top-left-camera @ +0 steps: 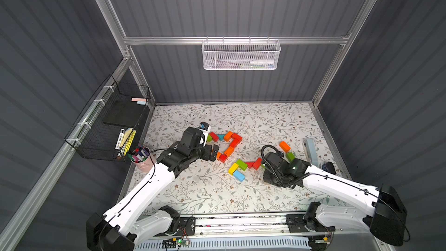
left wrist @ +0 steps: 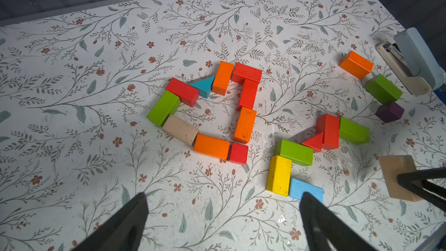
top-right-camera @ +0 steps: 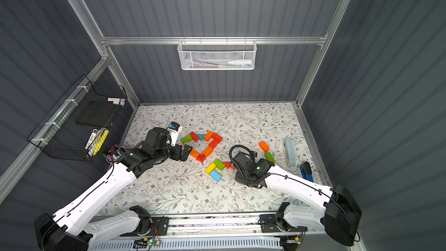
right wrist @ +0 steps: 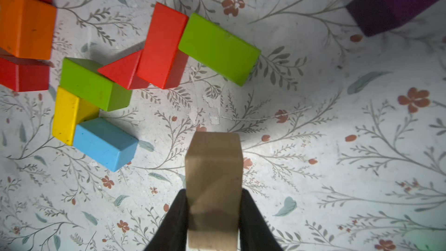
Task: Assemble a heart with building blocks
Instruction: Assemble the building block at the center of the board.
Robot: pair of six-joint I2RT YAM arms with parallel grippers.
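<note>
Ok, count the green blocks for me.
4. The outline's green block touches the tan block; a second green block touches the yellow block; a third green block touches a red brick; a fourth green block lies beside the purple cube. More may be hidden.

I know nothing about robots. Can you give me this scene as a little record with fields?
Place: flowered table
Left fingers: wide apart, holding nothing
Right fingers: closed on a tan block
Ring of blocks: red, orange, green, tan and teal pieces laid in a loop
Second cluster: green, yellow, blue and red pieces beside the ring
Off to the side: orange block, green block, purple block, near a stapler
Also there: cup of markers by the left arm
</note>
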